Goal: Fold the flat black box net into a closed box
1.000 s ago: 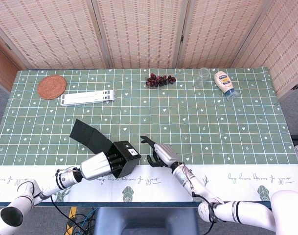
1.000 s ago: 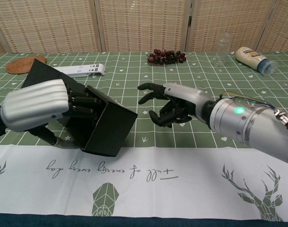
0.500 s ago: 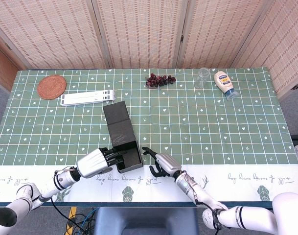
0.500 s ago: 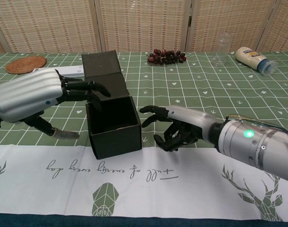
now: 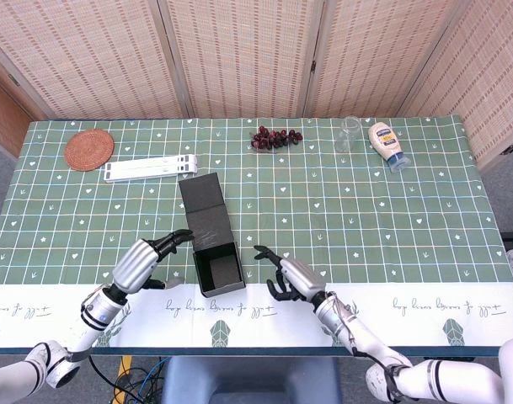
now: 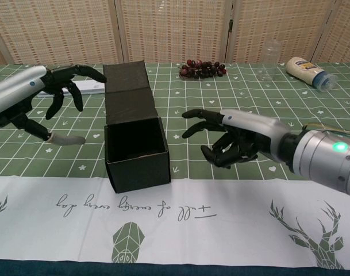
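The black box (image 5: 217, 266) (image 6: 137, 152) stands upright on the table near the front edge, its top open and its lid flap (image 5: 204, 213) (image 6: 127, 89) lying back away from me. My left hand (image 5: 143, 262) (image 6: 45, 92) hovers just left of the box with fingers spread, holding nothing and apart from it. My right hand (image 5: 290, 276) (image 6: 235, 137) is to the right of the box, fingers apart and loosely curled, also clear of it.
At the back lie a woven coaster (image 5: 89, 149), a white folding stand (image 5: 150, 168), a bunch of grapes (image 5: 275, 137), a clear glass (image 5: 349, 134) and a mayonnaise bottle (image 5: 387, 145). A white printed strip (image 6: 220, 218) edges the cloth at the front.
The left hand has let go of the box after setting it upright and has drawn back to the left. The right hand has shifted slightly right, away from the box.
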Controlling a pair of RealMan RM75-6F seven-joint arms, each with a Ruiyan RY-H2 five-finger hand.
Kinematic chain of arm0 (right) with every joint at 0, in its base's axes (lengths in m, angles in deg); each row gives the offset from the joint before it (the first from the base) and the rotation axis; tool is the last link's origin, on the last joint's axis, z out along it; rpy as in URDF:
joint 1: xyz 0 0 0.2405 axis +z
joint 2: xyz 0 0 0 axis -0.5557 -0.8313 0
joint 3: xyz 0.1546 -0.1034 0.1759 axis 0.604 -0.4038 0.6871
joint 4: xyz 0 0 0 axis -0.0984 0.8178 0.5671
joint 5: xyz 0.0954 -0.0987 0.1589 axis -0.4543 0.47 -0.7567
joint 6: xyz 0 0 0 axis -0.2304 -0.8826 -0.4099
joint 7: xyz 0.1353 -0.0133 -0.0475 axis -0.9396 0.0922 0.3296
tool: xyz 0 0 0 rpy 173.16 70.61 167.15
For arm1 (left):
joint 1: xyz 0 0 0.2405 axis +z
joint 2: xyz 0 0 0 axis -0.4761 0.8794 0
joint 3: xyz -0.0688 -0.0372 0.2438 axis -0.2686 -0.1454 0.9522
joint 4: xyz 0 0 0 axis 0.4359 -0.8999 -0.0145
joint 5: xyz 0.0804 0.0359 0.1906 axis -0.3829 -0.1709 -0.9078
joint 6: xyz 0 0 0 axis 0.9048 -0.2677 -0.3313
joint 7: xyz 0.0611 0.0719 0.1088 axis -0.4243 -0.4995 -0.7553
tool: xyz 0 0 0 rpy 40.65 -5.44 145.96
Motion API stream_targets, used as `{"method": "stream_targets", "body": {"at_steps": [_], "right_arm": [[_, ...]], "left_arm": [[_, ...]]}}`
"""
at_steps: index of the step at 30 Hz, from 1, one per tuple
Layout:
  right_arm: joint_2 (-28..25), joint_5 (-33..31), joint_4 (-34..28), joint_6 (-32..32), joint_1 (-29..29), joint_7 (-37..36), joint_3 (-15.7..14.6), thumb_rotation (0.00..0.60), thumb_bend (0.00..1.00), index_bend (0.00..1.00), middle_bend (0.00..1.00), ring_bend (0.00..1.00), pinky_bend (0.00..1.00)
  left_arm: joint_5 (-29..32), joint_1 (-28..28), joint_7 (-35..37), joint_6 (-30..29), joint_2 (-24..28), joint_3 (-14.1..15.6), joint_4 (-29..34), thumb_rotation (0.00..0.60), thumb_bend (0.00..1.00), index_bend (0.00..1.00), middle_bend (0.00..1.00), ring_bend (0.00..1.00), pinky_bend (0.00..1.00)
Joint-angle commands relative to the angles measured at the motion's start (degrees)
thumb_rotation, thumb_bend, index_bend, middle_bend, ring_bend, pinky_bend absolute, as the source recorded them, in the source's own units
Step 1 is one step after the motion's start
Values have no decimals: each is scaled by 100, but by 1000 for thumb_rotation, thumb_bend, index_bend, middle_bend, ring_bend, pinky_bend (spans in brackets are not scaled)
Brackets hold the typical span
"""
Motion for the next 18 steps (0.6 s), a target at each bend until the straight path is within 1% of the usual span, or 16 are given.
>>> {"method": "stream_targets", "body": {"at_steps": [1, 3, 4, 7, 9, 13, 18], "right_arm": [[-408, 230, -350, -230, -94, -257, 238, 600, 654, 0, 166, 746, 1000], [-576, 259, -467, -317, -96, -320, 377, 600, 655, 0, 167, 747, 1000], [-638, 254, -507, -339, -91, -339, 430, 600, 655, 0, 168, 747, 1000], [-793, 219, -620, -399, -73, -374, 570, 600, 655, 0, 171, 747, 1000], [-856, 197, -669, -446, -72, -382, 622, 600, 655, 0, 172, 747, 1000], [-916, 168, -725, -482, -97, -421, 606, 600, 655, 0, 172, 746, 1000], [-935, 159, -738, -502, -143, -486, 520, 600, 655, 0, 172, 746, 1000]], "left_arm": [[1134, 320, 1275, 1080, 987, -305, 1903, 600, 143, 34, 127, 546, 784], [1287, 367, 1548, 1386, 1220, -282, 2244, 600, 143, 2, 81, 571, 809], [1317, 390, 1576, 1471, 1271, -267, 2309, 600, 143, 0, 55, 576, 815], [1316, 467, 1442, 1658, 1286, -194, 2369, 600, 143, 0, 3, 580, 824], [1385, 527, 1395, 1815, 1238, -165, 2429, 600, 142, 0, 0, 580, 828], [1554, 617, 1359, 2091, 1109, -184, 2497, 600, 142, 0, 0, 580, 830], [1601, 678, 1244, 2324, 857, -245, 2455, 600, 143, 0, 0, 578, 831]]}}
